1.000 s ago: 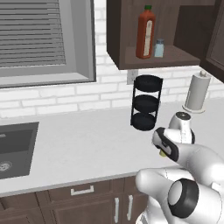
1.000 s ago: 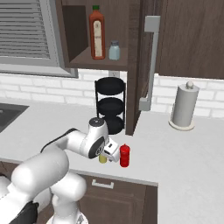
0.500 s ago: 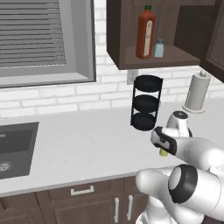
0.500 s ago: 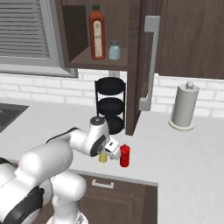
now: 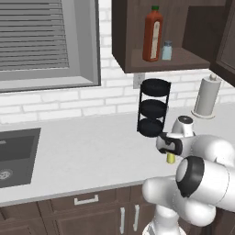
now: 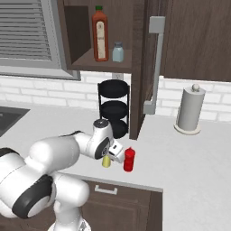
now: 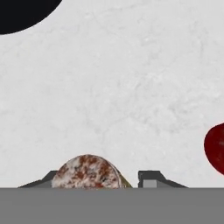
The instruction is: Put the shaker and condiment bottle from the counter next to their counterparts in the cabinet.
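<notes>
Gripper: your gripper (image 7: 98,179) sits low over the desk (image 5: 92,151), its fingers on either side of the shaker (image 6: 106,162); you can see the speckled cap between the two tips in the hand view, but you cannot tell whether they already pinch it.
Shaker: it stands upright on the desk near the front edge, so a grip from above around the cap suits it.
Condiment bottle: the condiment bottle (image 6: 129,159) stands just beside the shaker, apart from it, leaving room for the outer finger.
Cabinet: the cabinet (image 6: 101,61) is open above, its shelf carrying the tall sauce bottle (image 6: 100,34) and the pale blue shaker (image 6: 117,52) side by side.
Rack: the black tiered rack (image 6: 113,113) stands under the shelf, so judge your lift path to clear it.
Stage: first pick, nothing shelved yet.
</notes>
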Robot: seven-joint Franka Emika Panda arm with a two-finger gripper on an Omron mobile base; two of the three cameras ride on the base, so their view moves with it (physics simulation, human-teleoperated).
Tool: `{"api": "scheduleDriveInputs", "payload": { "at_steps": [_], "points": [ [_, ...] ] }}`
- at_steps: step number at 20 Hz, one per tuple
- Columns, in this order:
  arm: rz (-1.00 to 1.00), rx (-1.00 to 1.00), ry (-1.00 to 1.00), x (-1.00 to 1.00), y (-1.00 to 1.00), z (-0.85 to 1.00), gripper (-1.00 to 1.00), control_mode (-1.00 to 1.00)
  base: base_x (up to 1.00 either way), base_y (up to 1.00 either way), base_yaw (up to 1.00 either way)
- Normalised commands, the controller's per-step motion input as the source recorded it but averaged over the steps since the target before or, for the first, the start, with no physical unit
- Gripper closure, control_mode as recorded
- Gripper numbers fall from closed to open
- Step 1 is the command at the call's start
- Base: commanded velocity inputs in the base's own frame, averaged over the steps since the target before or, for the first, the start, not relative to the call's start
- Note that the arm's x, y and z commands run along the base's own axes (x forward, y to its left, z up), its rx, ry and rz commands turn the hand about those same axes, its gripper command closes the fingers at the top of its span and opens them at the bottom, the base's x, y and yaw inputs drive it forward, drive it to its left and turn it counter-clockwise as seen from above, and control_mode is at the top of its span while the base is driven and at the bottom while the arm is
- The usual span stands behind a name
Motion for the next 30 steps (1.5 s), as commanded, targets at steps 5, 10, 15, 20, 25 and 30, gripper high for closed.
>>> {"api": "scheduleDriveInputs", "payload": {
  "at_steps": [5,10,15,20,25,30],
  "points": [
    [-0.02,0.0,0.01,0.11,0.0,-0.19,1.0,-1.0,0.0,0.0,0.0],
    [-0.02,0.0,0.0,0.04,0.0,-0.08,1.0,-1.0,0.0,0.0,0.0],
    [-0.01,-0.02,-0.05,-0.08,0.13,0.0,1.0,-1.0,0.0,0.0,0.0],
    [-0.01,-0.08,-0.17,-0.34,0.29,0.0,1.0,-1.0,0.0,0.0,0.0],
    [-0.02,-0.06,-0.13,-0.27,0.23,0.02,1.0,-1.0,0.0,0.0,0.0],
    [-0.03,0.0,-0.03,-0.06,0.04,0.25,1.0,-1.0,0.0,0.0,0.0]
  ]
}}
